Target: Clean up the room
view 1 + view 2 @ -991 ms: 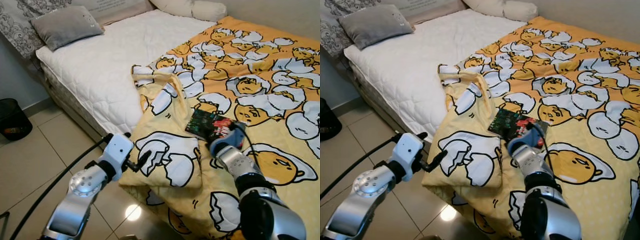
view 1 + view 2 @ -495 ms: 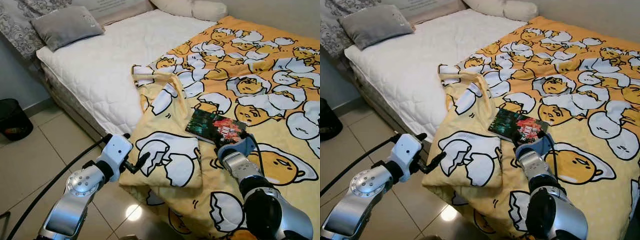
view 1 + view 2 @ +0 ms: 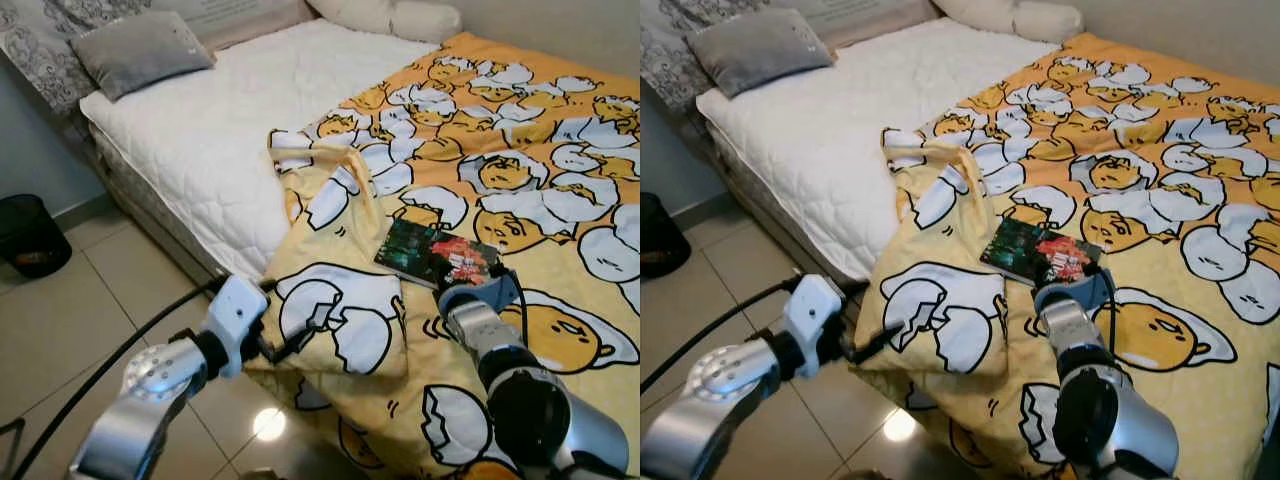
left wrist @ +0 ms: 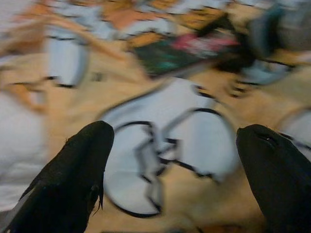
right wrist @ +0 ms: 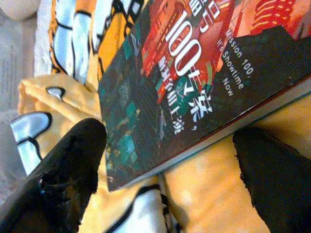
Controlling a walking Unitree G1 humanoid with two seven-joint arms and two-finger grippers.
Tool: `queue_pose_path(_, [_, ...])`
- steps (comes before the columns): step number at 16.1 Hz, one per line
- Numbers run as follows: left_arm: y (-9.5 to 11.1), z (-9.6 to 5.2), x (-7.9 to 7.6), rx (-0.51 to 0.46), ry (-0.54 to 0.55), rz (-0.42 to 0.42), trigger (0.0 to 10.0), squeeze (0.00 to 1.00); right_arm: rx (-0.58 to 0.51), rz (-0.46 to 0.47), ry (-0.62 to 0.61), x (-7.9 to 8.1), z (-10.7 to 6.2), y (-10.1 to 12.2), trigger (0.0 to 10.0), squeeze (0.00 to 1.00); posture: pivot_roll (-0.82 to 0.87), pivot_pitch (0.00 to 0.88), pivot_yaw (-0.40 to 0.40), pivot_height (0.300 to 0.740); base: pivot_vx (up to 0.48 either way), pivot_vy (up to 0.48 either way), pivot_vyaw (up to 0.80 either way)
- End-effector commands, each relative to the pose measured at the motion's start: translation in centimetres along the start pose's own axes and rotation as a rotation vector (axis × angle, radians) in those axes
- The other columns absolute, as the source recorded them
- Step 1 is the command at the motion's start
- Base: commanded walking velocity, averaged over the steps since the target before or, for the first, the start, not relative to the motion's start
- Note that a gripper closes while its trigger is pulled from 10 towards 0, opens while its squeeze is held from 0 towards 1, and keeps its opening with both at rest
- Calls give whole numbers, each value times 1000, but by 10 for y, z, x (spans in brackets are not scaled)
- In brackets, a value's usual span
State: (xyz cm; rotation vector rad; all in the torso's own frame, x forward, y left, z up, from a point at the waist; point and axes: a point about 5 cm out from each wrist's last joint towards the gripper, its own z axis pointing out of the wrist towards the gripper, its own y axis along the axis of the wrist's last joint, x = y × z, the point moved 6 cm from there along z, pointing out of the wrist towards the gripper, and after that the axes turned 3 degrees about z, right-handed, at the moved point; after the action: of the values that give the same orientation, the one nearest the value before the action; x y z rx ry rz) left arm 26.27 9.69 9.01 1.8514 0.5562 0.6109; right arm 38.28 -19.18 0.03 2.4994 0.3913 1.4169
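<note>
Book (image 3: pixel 438 255) lies flat on the yellow egg-print duvet (image 3: pixel 540 180), center-right of the head frames, cover up w/ dark green and red artwork. You see the right gripper (image 5: pixel 167 182) just below it in the frame, at the book's near edge: in the right wrist view its 2 black fingers (image 5: pixel 63 170) are spread wide, 1 each side of the near edge of the book, gripping nothing. The white print on the cover reads "100" and "Mission 100, It's Showtime Now".

Your left gripper (image 4: pixel 175 179) sits lower left of the frame, at the duvet's folded corner hanging off the mattress (image 3: pixel 230 140). The wrist view is blurred, but the 2 fingers (image 4: pixel 73 170) stand well apart w/ a white egg pattern between them, nothing clamped.

Upper left of the frame: a grey pillow (image 3: pixel 140 50) on the bare white mattress. Top center: a white pillow (image 3: pixel 395 15) against the wall. A black bin (image 3: pixel 30 235) stands on the tiled floor (image 3: pixel 90 310), far left edge. A bright light spot reflects on the tiles at bottom center.
</note>
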Motion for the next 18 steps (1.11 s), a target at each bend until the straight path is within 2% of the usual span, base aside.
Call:
queue_pose_path(1, [0, -3, -8, 15, -58, -5, 10000, 1000, -20, 36, 17, 8, 1, 5, 10000, 0, 148, 0, 58, 740, 0, 0, 0])
queue_pose_path(4, [-5, -9, -8, 37, -69, -6, 10000, 1000, -37, 66, 20, 9, 1, 6, 10000, 0, 168, 0, 65, 740, 0, 0, 0])
queue_pose_path(7, [-13, -18, -13, 71, -99, -17, 10000, 1000, -42, 85, -1, 3, 1, 3, 10000, 0, 182, 32, 80, 740, 0, 0, 0])
queue_pose_path(9, [-10, -25, -22, 79, -131, -10, 10000, 1000, -45, 24, -72, -14, -2, -1, 10000, 0, 200, 67, 91, 740, 0, 0, 0])
queue_pose_path(10, [-8, -28, -24, 80, -142, -7, 10000, 1000, -52, -5, -85, -16, -2, -1, 10000, 0, 203, 74, 93, 740, 0, 0, 0])
queue_pose_path(16, [-2, -39, -32, 97, -157, -5, 10000, 1000, -109, 15, -70, -6, -1, 11, 10000, 0, 226, 107, 87, 740, 0, 0, 0])
queue_pose_path(17, [-2, -40, -35, 99, -156, -6, 10000, 1000, -143, 113, -26, 2, 0, 18, 10000, 0, 229, 100, 84, 740, 0, 0, 0])
queue_pose_path(18, [-1, -41, -36, 100, -155, -7, 10000, 1000, -171, 162, 11, 11, 0, 25, 10000, 0, 229, 87, 82, 740, 0, 0, 0])
